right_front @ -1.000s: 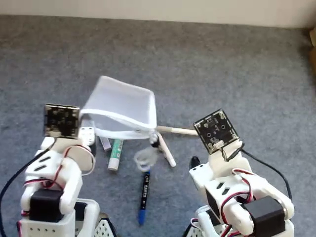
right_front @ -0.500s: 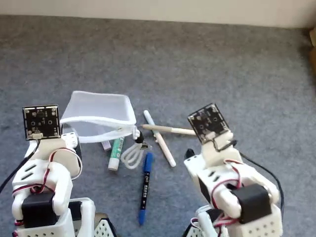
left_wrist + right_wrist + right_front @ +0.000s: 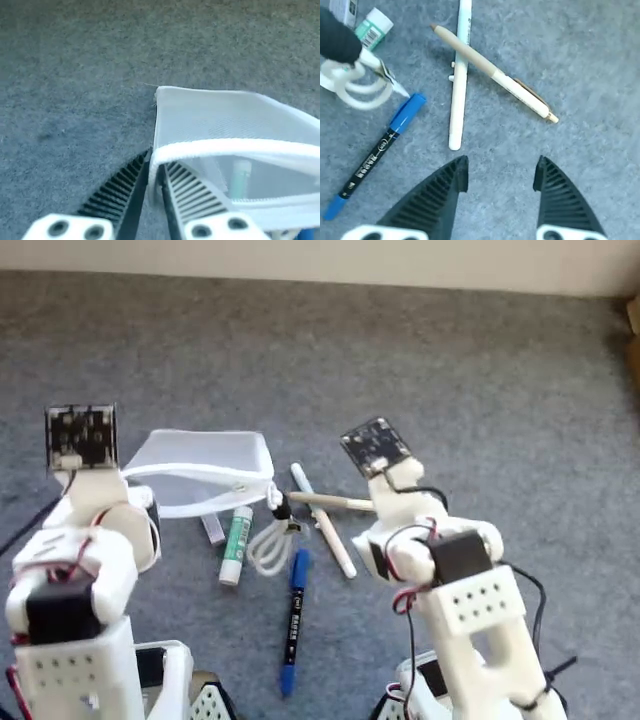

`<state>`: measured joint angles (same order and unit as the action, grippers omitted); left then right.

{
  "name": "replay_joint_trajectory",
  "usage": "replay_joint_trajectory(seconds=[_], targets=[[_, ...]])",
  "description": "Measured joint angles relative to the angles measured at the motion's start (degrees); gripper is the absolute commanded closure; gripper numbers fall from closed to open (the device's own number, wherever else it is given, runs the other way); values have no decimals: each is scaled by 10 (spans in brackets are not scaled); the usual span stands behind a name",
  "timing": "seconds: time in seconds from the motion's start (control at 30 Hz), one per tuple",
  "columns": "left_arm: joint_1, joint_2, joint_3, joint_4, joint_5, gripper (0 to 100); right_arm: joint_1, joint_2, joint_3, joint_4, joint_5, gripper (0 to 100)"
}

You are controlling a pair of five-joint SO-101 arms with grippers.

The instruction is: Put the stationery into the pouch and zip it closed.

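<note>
Pouch [image 3: 205, 460] is being held with its mouth up off the grey carpet [image 3: 480, 370]. It's white mesh and its mouth is gaping open on the side facing the arms. Left gripper [image 3: 154, 164] is pinching the pouch's zipper rim at one corner, with both fingers pressed together on the fabric. The rim band and the rest of the mesh are stretching away past its fingertips.

A green-capped tube [image 3: 233, 545] is lying just outside the mouth, on the arms' side, and is showing through the mesh in the left wrist view. I cannot tell whether its cap end is sitting inside the opening or only under the rim. A white looped item [image 3: 265, 548] is lying beside the tube, between the two grippers.

Right gripper [image 3: 502, 162] is hovering over the carpet with its jaws spread wide, gripping nothing. Just ahead of its fingertips a white pen [image 3: 459, 75] and a beige pen [image 3: 492, 75] are crossing, with the beige one lying on top. A blue marker [image 3: 375, 155] is lying off to the side of that gripper, toward the left arm. Its cap end is touching the tip of the looped item, and its body is pointing back toward the arm bases.
</note>
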<state>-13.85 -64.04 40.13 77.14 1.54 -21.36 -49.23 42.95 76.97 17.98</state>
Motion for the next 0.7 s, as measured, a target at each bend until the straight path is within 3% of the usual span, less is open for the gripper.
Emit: replay_joint_trajectory(seconds=[0.23, 0.7], targets=[[-26, 27, -15, 11, 0, 993, -4, 84, -10, -76, 47, 799], [-45, 28, -15, 11, 0, 993, -99, 361, -140, -152, 73, 800]])
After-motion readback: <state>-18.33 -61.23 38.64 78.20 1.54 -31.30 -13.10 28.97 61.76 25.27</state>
